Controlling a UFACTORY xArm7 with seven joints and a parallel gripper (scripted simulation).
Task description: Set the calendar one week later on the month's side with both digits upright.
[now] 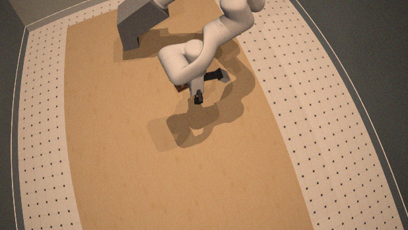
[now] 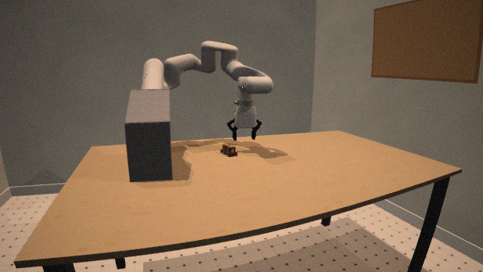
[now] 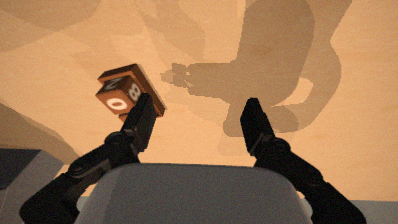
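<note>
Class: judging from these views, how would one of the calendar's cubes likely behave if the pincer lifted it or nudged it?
The cube looks rigid, with flat faces, so it probably won't roll, and the open pincer should grip it squarely. It seems small and likely light, so a nudge might slide it or shift the tray.

Arm hides most of the calendar (image 1: pixel 181 88) from above; month name unreadable
</note>
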